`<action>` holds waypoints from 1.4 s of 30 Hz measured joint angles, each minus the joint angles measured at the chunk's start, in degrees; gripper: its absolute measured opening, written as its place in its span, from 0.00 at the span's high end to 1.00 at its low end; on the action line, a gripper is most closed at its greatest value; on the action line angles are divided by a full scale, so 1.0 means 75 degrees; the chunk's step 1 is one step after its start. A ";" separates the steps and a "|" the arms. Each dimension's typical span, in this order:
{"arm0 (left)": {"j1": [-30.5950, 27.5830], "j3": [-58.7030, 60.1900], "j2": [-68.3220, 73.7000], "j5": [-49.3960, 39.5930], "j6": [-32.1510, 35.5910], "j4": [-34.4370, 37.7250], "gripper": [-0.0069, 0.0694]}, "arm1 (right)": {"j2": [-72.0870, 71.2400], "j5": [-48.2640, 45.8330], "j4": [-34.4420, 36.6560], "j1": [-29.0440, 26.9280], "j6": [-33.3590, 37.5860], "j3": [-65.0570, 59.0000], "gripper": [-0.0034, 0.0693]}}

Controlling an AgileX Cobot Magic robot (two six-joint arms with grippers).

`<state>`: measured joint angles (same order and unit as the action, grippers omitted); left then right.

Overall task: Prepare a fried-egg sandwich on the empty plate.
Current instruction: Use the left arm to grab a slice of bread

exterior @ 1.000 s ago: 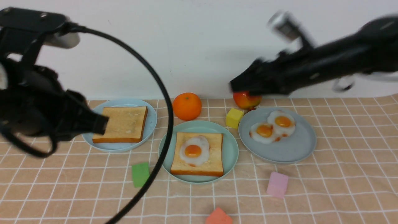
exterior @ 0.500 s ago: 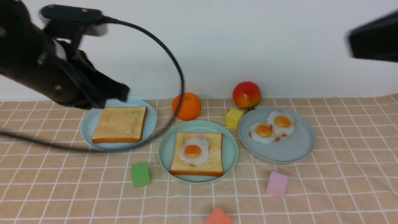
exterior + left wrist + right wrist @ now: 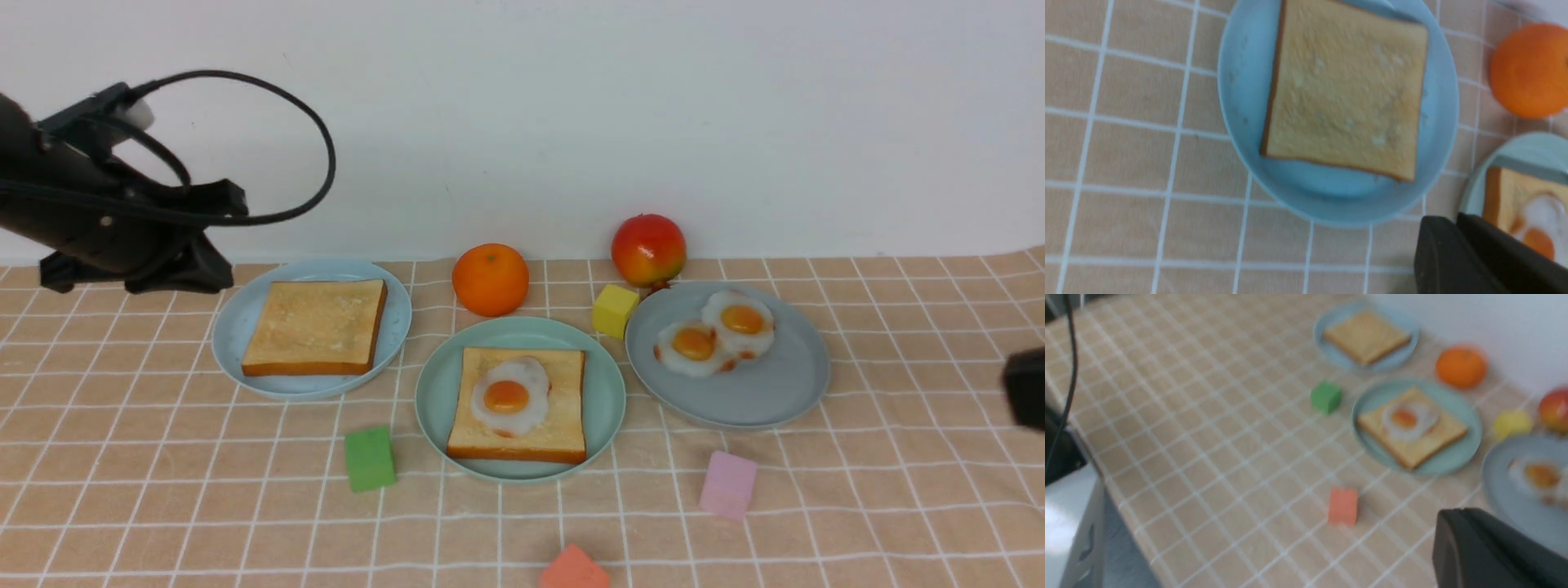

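Left arm [image 3: 90, 220] retreated; orange [image 3: 491, 279], 4 blocks [image 3: 370, 459] [image 3: 614, 310] [image 3: 728, 484] [image 3: 574, 569] surround mint plate [image 3: 433, 400].

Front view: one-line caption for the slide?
Fried egg on toast on the mint-green plate, second toast slice on the sky-blue plate, two spare eggs on the grey-blue plate.
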<state>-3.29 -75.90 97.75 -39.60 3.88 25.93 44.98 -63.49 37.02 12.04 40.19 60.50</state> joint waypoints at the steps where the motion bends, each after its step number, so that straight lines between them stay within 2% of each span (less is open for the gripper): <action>1: 0.0015 -0.0153 0.0222 0.0118 -0.0093 -0.0051 0.75 | 0.0159 -0.0090 -0.0038 0.0000 -0.0101 0.0000 0.97; 2: 0.0029 -0.0295 0.0414 0.0189 -0.0182 -0.0091 0.70 | 0.0276 -0.0091 -0.0049 0.0000 -0.0120 -0.0009 0.97; 3: 0.0023 -0.0295 0.0449 0.0200 -0.0197 -0.0103 0.70 | 0.0294 -0.0091 -0.0040 0.0000 -0.0120 -0.0010 0.97; 7: 0.0023 -0.0889 0.1268 0.0255 -0.0334 -0.0366 0.49 | 0.0441 -0.0108 0.0314 0.0000 0.0399 -0.0024 0.96; 10: 0.0023 -0.1289 0.1811 0.0248 -0.0352 -0.0385 0.40 | 0.0441 0.0002 0.0612 0.0000 0.0741 -0.0024 0.95; 17: 0.0030 -0.2033 0.2694 0.0259 -0.0360 -0.0363 0.38 | 0.0441 0.0284 0.0698 0.0000 0.0816 -0.0024 0.95; 26: 0.0030 -0.2165 0.3172 0.0285 -0.0360 -0.0363 0.40 | 0.0441 0.0285 0.0723 0.0000 0.0822 -0.0024 0.94; 32: 0.0030 -0.2190 0.3507 0.0156 -0.0074 -0.0361 0.48 | 0.0441 0.0292 0.0723 0.0000 0.0822 -0.0024 0.93; 35: 0.0030 -0.2218 0.3510 0.0059 0.0172 -0.0361 0.61 | 0.0441 0.0298 0.0732 0.0000 0.0822 -0.0024 0.93; 36: 0.0030 -0.2218 0.3510 0.0049 0.0172 -0.0361 0.62 | 0.0441 0.0298 0.0732 0.0000 0.0822 -0.0024 0.93; 41: 0.0030 -0.2218 0.3510 -0.0173 0.0243 -0.0460 0.92 | 0.0441 0.0298 0.0787 0.0000 0.0822 -0.0024 0.92; 42: 0.0030 -0.2218 0.3510 -0.0179 0.0243 -0.0476 0.93 | 0.0441 0.0298 0.0823 0.0000 0.0822 -0.0024 0.92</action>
<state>-3.07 -92.54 124.08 -40.94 5.70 22.36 48.29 -61.25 43.19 12.04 46.35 60.32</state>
